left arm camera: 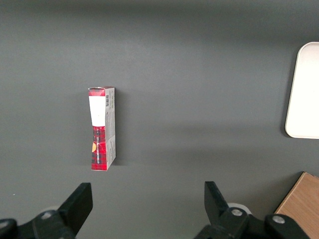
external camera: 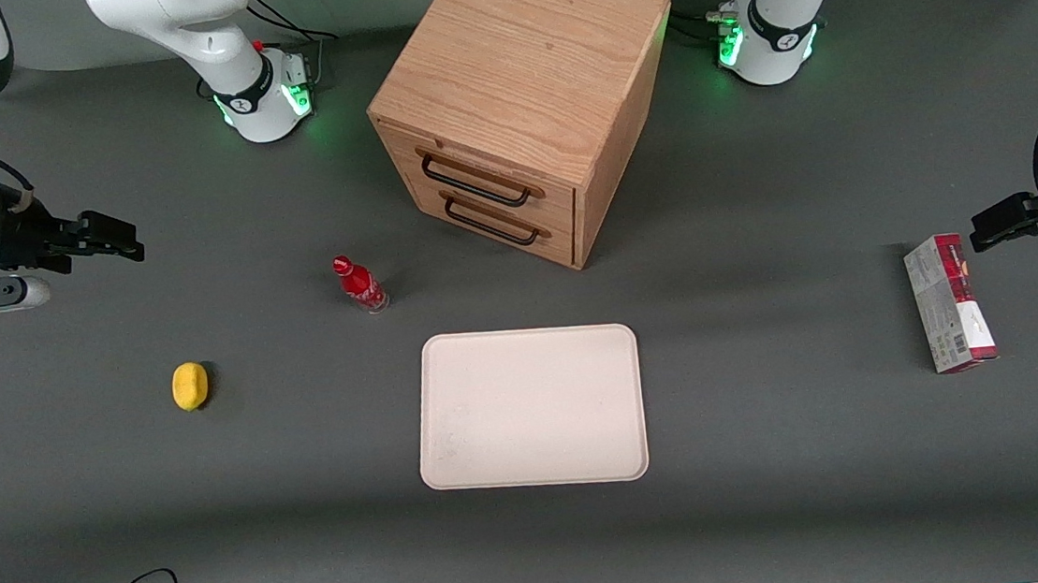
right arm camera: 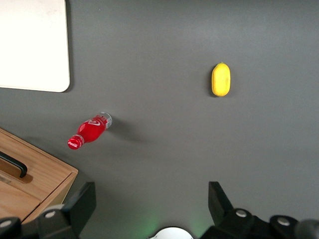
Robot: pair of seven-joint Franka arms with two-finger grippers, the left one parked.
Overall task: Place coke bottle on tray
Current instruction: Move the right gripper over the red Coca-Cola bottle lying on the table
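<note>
Coke bottle (external camera: 360, 285) upright on the desk (external camera: 778, 457), centre-left of the front view, just above the tray's (external camera: 531, 408) upper-left corner. Pincer (external camera: 132, 245) at the left edge, apparently raised, fingers apart, holding nothing.

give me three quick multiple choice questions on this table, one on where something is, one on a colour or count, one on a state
1. Where is the coke bottle?
A. on the tray
B. on the table, between the tray and the wooden cabinet's level, farther from the camera than the tray
C. in a drawer

2. How many drawer handles does the cabinet show?
A. one
B. two
C. four

3. The end effector is:
A. open, holding nothing
B. shut on the bottle
C. shut on the lemon

Answers: 1 B, the bottle stands on bare table off the tray; 2 B, two black handles show; 3 A, the wrist view shows its fingers spread apart, empty.
</note>
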